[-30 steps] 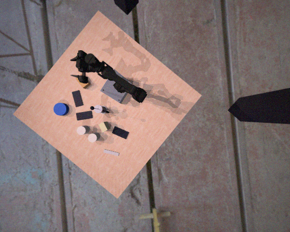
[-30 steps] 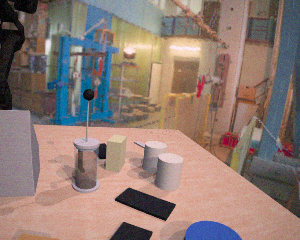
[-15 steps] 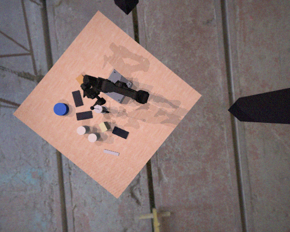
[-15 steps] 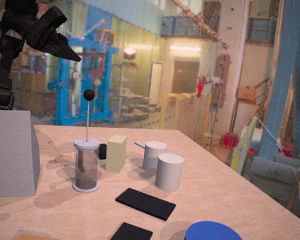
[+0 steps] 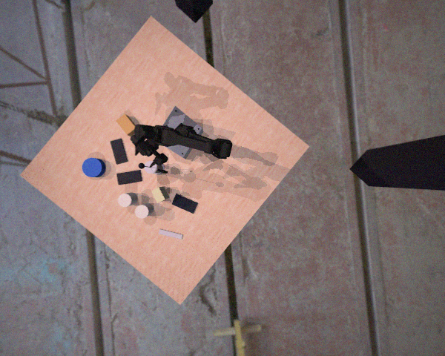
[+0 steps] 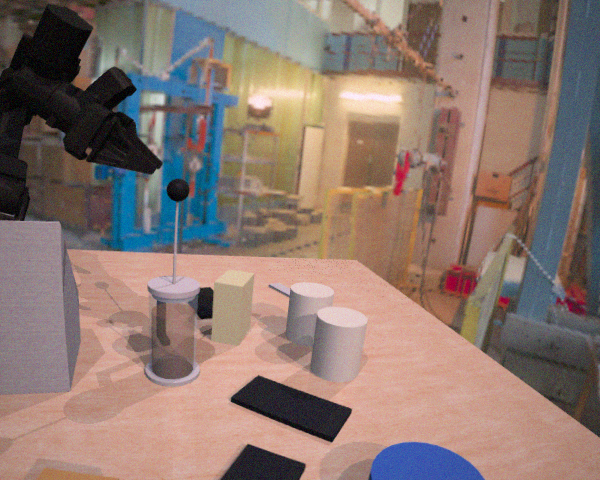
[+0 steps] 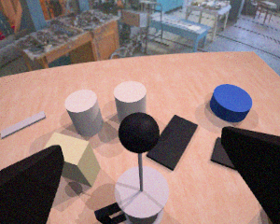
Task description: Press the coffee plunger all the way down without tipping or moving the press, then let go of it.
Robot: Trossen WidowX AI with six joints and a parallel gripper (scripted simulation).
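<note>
The coffee press (image 6: 172, 330) (image 7: 151, 207) stands upright, a clear cylinder with a pale lid (image 5: 150, 167) and a black side handle (image 7: 108, 214). Its black ball knob (image 5: 141, 165) (image 6: 177, 190) (image 7: 139, 133) sits on a thin rod (image 6: 175, 237), high above the lid. My gripper (image 5: 144, 159) (image 6: 155, 166) is open and empty, tilted downward. In the exterior view its fingertips are just above and left of the knob. In the wrist view the knob appears centred between the widely spread fingers, with no contact visible.
A pale yellow block (image 6: 230, 310) (image 7: 77, 159) and two white cylinders (image 6: 310, 312) (image 6: 339, 343) stand beside the press. Dark flat slabs (image 5: 119, 150) (image 5: 129, 176) (image 5: 185, 203), a blue disc (image 5: 93, 167), an orange block (image 5: 125, 124) and a grey bar (image 5: 170, 233) lie around it.
</note>
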